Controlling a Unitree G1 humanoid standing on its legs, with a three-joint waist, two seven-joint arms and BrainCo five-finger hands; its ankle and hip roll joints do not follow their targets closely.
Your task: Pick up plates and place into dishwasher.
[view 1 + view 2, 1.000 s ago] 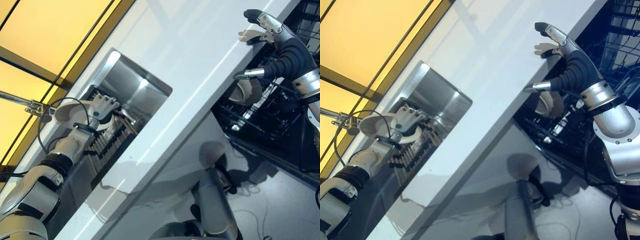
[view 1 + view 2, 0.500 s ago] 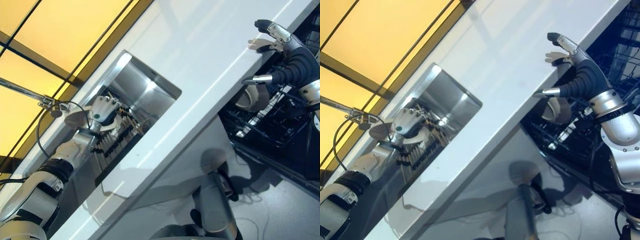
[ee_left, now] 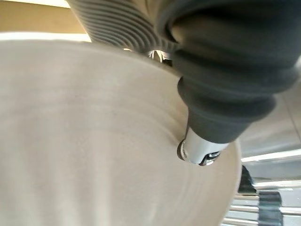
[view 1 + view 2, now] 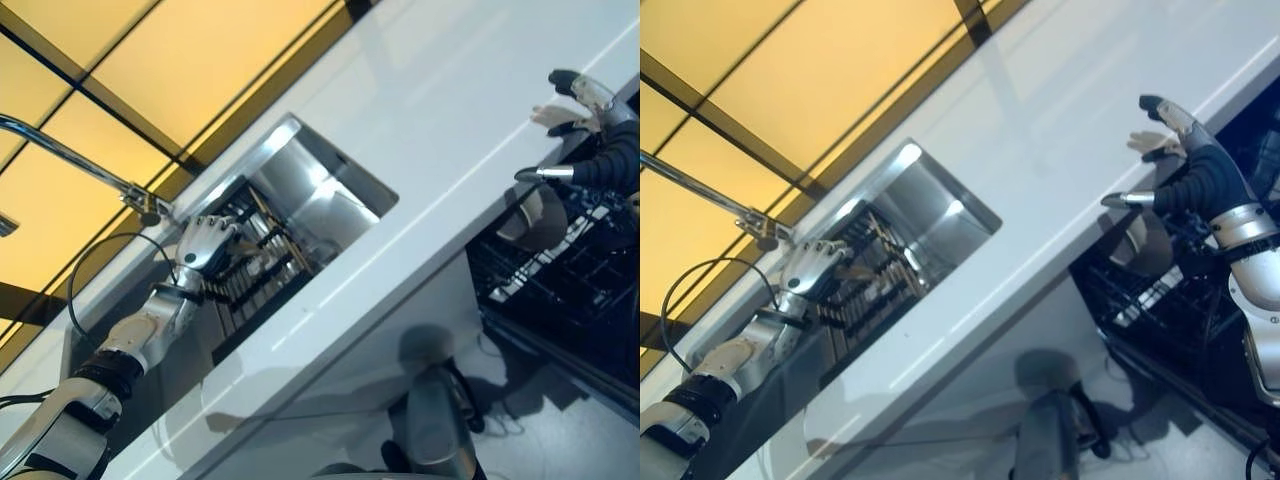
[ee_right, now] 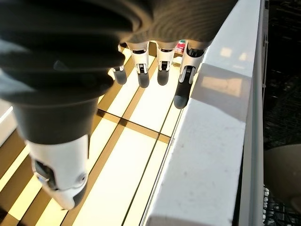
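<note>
My left hand [image 4: 205, 243] is over the dark dish rack [image 4: 258, 275] in the steel sink [image 4: 322, 190]. In the left wrist view its thumb [image 3: 207, 141] presses against a large beige plate [image 3: 94, 141], so the hand is shut on that plate. My right hand [image 4: 1197, 172] hovers open at the white counter's front edge [image 5: 211, 141], fingers [image 5: 182, 92] straight, above the open dishwasher's black rack [image 4: 560, 290]. A second beige plate [image 4: 535, 215] stands in that rack just below the hand, apart from it.
A curved steel faucet [image 4: 70, 150] reaches over the sink's left end. The white counter [image 4: 450, 120] runs between sink and dishwasher. Yellow panels with dark frames [image 4: 200, 50] line the wall behind. Grey floor [image 4: 560, 420] lies below the dishwasher rack.
The camera has swung, bringing the faucet into view. The plate showed beside my left hand before and is now mostly behind it. My right hand keeps its open pose by the counter edge.
</note>
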